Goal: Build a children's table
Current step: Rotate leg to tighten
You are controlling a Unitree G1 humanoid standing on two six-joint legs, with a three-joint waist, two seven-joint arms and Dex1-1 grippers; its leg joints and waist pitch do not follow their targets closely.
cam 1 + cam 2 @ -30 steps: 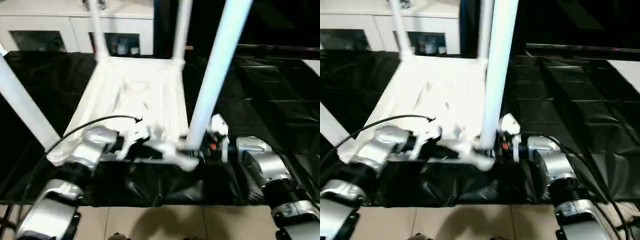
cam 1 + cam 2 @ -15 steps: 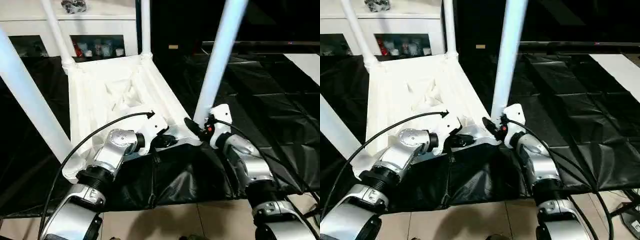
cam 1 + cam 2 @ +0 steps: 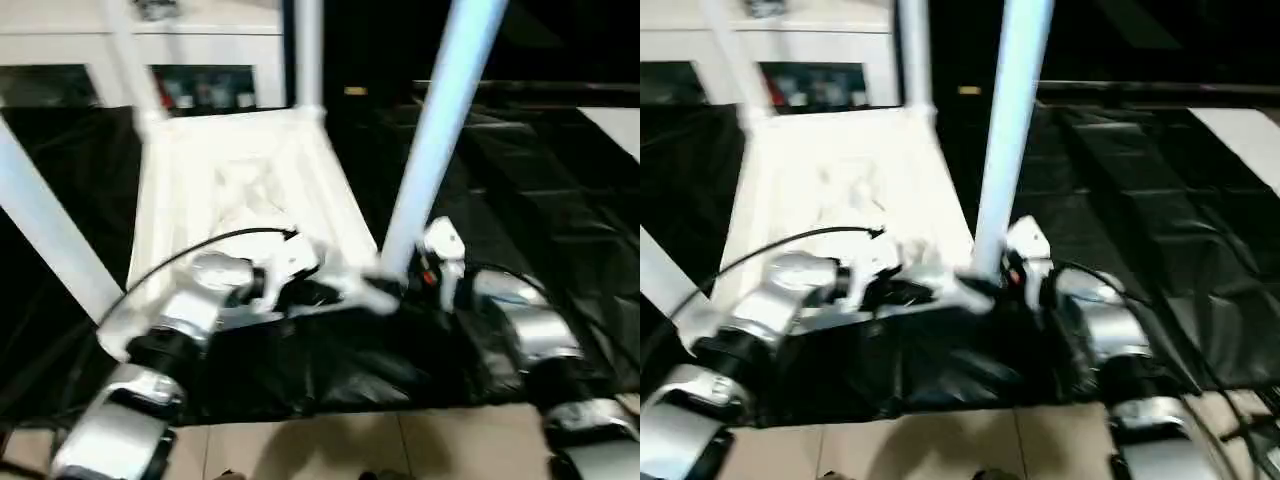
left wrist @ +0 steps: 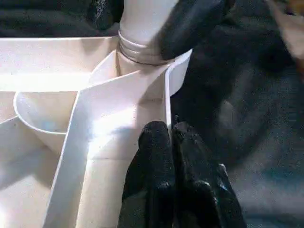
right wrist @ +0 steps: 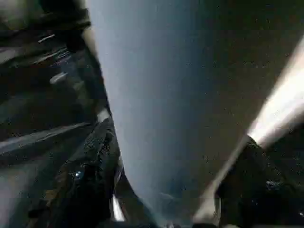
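We note left gripper (image 4: 171, 137) pressed together on upturned tabletop (image 3: 240, 190); right gripper (image 5: 166, 190) fingers apart, straddling near leg (image 3: 435, 140).

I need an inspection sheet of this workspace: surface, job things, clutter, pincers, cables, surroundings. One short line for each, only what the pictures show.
Surface: black sheeting, wrinkled at the near edge.
Job's things: tabletop lies underside up; four legs stand in its corner sockets, near right leg included.
Clutter: nothing seen.
Pincers: left pincer shut, fingertips against a tabletop rib; right pincer straddles the near right leg, a finger on each side.
Cables: black cable arcs over the left forearm.
Surroundings: white cabinet with glass doors behind; tiled floor in front.
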